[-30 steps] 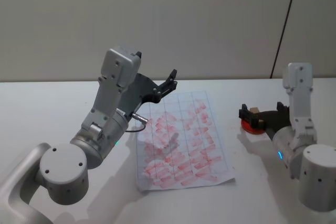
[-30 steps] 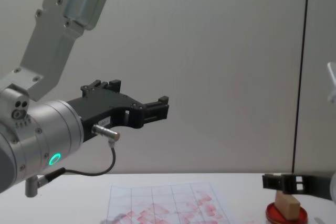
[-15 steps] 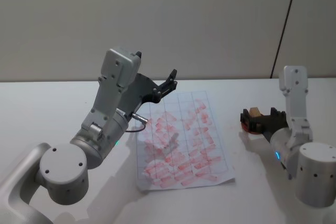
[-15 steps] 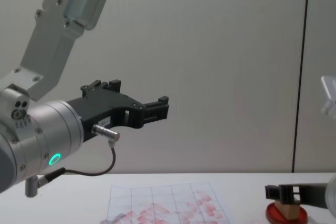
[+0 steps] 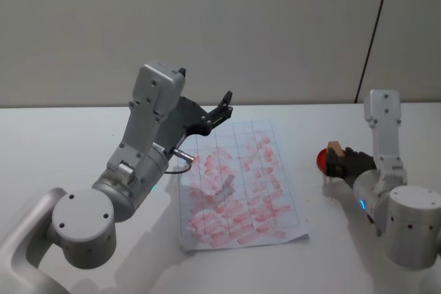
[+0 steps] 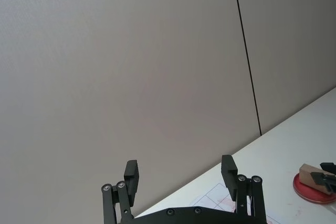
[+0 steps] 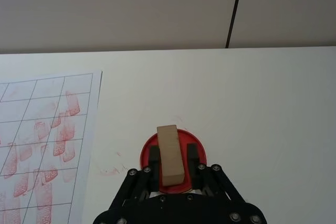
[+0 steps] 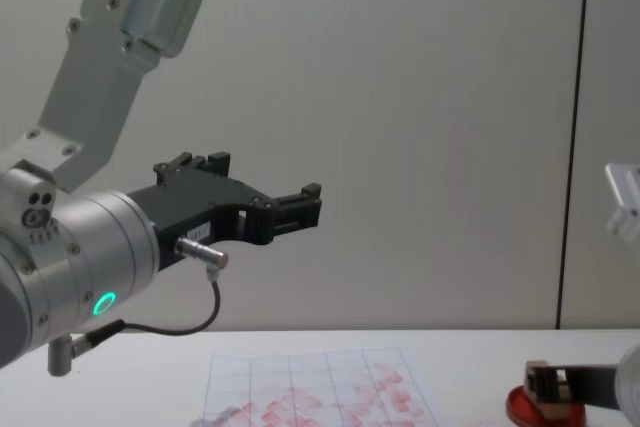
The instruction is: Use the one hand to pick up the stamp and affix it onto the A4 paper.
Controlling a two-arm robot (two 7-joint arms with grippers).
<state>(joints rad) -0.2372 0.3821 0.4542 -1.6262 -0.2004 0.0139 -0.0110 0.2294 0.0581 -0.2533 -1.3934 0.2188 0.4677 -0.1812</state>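
Observation:
The stamp (image 7: 169, 153), a small tan wooden block, stands on the round red ink pad (image 7: 197, 141) to the right of the A4 paper (image 7: 37, 145). My right gripper (image 7: 171, 157) is low over the pad, and its black fingers (image 7: 153, 157) are closing on both sides of the block. In the head view the stamp (image 5: 335, 148) sits between the right gripper's fingers just right of the paper (image 5: 241, 184). My left gripper (image 5: 224, 105) hangs open, raised above the paper's far left edge, with nothing between its fingers (image 6: 228, 167).
The white table (image 5: 55, 142) stretches left and right of the sheet. A pale wall with a dark vertical seam (image 5: 375, 32) rises behind it. Faint red smudges (image 7: 113, 169) mark the table between the paper and the pad.
The right gripper's widely spread fingers have closed in on the stamp over the ink pad, and the arm has shifted a little to the right. The left arm has stayed still.

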